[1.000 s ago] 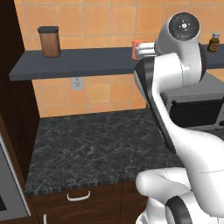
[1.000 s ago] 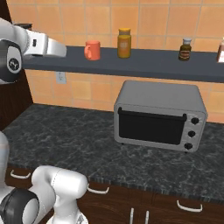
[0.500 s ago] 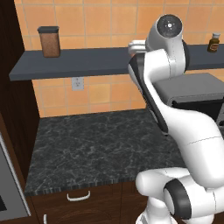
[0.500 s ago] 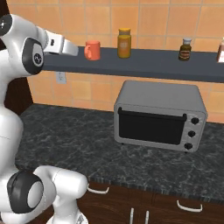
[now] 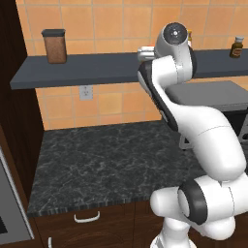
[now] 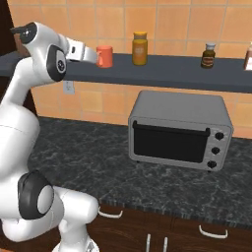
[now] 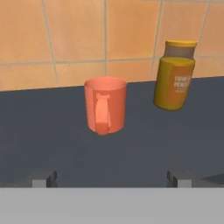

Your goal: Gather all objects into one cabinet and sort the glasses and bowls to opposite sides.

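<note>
An orange-red mug (image 7: 105, 105) stands upright on the dark grey wall shelf (image 7: 52, 131), its handle turned toward the hand camera. My gripper (image 7: 111, 178) is open, with its fingertips (image 7: 43, 177) wide apart and short of the mug, which is centred between them. In the right base view the gripper (image 6: 91, 55) reaches along the shelf and ends just left of the mug (image 6: 104, 56). The wall cabinet, the black bowl and the cream tumbler are out of view.
A yellow jar (image 7: 175, 81) stands close to the right of the mug. Further along the shelf (image 6: 162, 74) is a small dark bottle (image 6: 208, 55), and a brown canister (image 5: 54, 46) stands at its left end. A silver toaster oven (image 6: 179, 129) sits on the black counter (image 5: 106, 160).
The arm has folded and swung the hand along the shelf, so the gripper is now much closer to the mug.
</note>
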Robot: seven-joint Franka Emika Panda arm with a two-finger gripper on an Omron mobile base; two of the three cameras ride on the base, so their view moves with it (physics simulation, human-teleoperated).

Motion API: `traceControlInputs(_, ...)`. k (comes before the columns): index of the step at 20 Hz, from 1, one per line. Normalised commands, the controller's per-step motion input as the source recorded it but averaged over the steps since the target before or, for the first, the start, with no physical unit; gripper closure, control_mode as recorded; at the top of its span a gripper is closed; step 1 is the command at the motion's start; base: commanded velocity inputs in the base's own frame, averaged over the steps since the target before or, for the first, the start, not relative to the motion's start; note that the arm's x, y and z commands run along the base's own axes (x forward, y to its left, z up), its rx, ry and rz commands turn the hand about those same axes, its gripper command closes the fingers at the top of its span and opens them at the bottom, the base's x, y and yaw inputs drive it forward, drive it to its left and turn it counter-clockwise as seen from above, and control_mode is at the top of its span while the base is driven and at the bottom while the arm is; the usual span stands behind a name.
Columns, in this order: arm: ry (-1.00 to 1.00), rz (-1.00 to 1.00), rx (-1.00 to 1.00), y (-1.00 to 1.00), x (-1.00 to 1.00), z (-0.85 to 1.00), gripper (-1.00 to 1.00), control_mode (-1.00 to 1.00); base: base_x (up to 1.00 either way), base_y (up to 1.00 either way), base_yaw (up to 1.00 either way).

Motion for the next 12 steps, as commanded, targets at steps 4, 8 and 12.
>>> traceControlInputs(4,0.00,0.00,0.00,-0.08,0.54,-0.03,-1.00,-1.00,0.00,0.00,0.00)
traceControlInputs(8,0.00,0.00,0.02,-0.04,0.61,-0.01,-1.00,-1.00,0.00,0.00,0.00)
traceControlInputs(12,0.01,0.00,0.03,0.00,0.61,-0.01,-1.00,-1.00,0.00,0.00,0.00)
